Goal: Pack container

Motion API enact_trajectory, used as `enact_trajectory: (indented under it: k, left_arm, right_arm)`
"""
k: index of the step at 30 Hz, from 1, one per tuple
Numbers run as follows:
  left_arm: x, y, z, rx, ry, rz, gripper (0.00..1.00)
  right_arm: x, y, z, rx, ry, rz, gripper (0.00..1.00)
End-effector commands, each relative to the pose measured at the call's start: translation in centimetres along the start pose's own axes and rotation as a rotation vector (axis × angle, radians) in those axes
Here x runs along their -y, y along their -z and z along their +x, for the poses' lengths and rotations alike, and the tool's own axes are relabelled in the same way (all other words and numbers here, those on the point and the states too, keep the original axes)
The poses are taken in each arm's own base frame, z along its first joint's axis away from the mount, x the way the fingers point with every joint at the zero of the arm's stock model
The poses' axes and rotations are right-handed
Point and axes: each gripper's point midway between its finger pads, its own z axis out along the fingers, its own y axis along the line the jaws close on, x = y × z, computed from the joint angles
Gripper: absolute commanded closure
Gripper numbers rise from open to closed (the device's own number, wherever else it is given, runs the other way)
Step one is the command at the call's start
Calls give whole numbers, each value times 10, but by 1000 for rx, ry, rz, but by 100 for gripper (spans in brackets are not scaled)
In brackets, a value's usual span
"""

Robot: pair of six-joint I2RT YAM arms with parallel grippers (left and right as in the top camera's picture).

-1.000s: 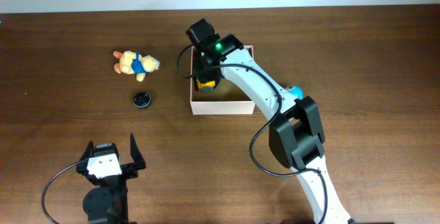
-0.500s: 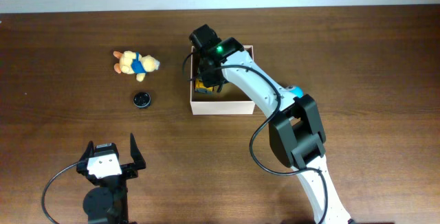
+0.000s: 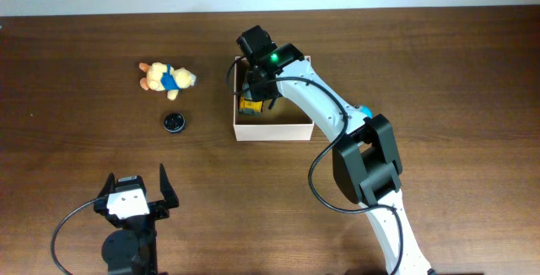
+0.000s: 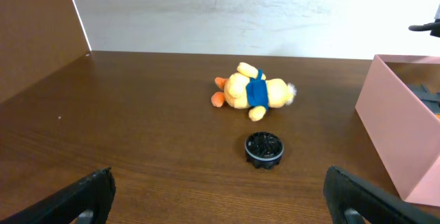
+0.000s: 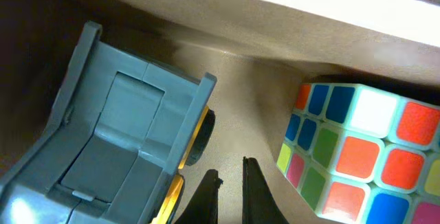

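Observation:
The container is a pale square box at the table's middle back; its wall shows at the right of the left wrist view. My right gripper reaches down inside it. In the right wrist view its fingertips are shut with nothing between them, just above the tan floor. A grey and yellow toy truck lies to their left and a colour cube to their right. My left gripper stands wide open near the front edge, holding nothing.
A yellow plush toy with a blue shirt lies left of the container, seen too in the left wrist view. A small black round cap sits in front of it.
The right wrist has shifted slightly rightward over the container's back left corner. The left arm and the toys on the table have not moved.

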Motion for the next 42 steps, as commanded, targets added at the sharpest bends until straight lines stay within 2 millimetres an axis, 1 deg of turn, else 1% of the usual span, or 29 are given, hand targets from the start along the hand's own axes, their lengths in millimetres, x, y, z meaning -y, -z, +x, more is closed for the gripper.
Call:
enact_trajectory:
  k: [1,5,14,17,28,31,36,42]
  left_arm:
    - [-1,-1,2,-2,5,-7,1]
    - [-1,-1,2,-2,5,-7,1]
    - [-1,-1,2,-2,5,-7,1]
    - [-1,-1,2,-2,6,-7,1]
    - [-1,-1,2,-2,5,-7,1]
    - [-1,-1,2,-2,6,-7,1]
    - [-1,-1,2,-2,5,-7,1]
    - [-1,-1,2,-2,5,-7,1]
  right_arm:
    - [2,-9,3,-12,-7,7,96]
    - [-5,-9,1,-4,-1,-26,96]
    - [-9,-9,-2,5,1,-48,96]
    - [-14,-9,-4,12,22,-76,96]
    - [-15,-9,-6,19,28,-81,96]
    - [-21,-8,-5,17,54,-115,96]
    - [-23,-8,-5,16,54,-122,96]
    - [-20,-8,-6,19,53,-107,96]
